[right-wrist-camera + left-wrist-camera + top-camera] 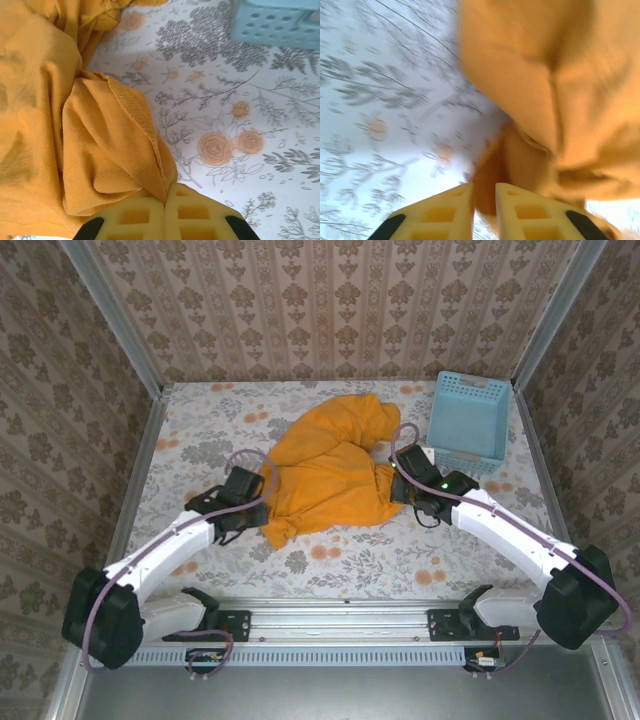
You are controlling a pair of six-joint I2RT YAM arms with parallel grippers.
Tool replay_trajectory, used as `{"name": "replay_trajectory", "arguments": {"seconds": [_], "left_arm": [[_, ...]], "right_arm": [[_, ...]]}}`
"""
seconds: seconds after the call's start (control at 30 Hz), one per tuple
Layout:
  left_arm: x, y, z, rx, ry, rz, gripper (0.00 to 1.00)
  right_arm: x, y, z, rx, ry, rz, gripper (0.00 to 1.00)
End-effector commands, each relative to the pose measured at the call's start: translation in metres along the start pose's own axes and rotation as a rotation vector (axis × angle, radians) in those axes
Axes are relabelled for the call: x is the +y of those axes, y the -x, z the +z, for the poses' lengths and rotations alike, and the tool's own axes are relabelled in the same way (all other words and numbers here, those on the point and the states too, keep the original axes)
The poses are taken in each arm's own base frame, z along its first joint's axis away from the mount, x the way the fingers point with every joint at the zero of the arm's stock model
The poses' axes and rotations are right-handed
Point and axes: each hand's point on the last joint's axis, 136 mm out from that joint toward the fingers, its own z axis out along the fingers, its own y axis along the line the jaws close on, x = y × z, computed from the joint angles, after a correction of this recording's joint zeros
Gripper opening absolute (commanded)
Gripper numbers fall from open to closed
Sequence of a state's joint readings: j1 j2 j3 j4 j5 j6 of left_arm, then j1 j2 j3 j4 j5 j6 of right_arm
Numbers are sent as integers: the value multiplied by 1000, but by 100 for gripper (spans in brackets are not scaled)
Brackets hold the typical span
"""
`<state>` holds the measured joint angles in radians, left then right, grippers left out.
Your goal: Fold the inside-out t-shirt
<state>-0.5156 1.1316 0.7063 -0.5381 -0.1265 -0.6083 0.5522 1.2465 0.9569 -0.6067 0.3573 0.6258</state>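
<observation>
The inside-out t-shirt (330, 465) is lying crumpled mid-tabletop; my left gripper (484, 202) is closing on its near-left fold, my right gripper (165, 207) is clamping its stitched hem.

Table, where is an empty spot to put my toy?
The table is bare at the far left, between the side wall and the t-shirt, and along the near edge between the left arm and the right arm. It is crowded in the middle and far right, around the t-shirt and the blue basket.
</observation>
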Motion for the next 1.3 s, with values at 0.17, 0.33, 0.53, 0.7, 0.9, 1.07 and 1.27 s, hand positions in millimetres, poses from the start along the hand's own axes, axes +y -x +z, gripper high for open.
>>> {"name": "replay_trajectory", "arguments": {"seconds": [0.17,0.33,0.53,0.7,0.9,1.07,1.27], "left_arm": [[20,5,2,-8,-68,-119,5],[-35,-2,-13,-10,-149,119,46],[-82,-33,-20,40,-183,387,70],[-103,-53,-12,90,-121,598,84],[-106,-61,11,149,-21,676,84],[-92,-50,17,113,90,663,62],[-81,-32,6,34,104,585,24]], "right_arm": [[-12,13,-13,-32,-30,-5,0],[0,9,-8,-11,29,-6,0],[0,8,-7,-9,29,-8,0],[-1,6,-5,-9,23,-8,0],[-2,4,-4,-7,23,-5,0],[-7,5,-7,-18,3,-12,0],[-12,8,-11,-31,-17,-18,0]]}}
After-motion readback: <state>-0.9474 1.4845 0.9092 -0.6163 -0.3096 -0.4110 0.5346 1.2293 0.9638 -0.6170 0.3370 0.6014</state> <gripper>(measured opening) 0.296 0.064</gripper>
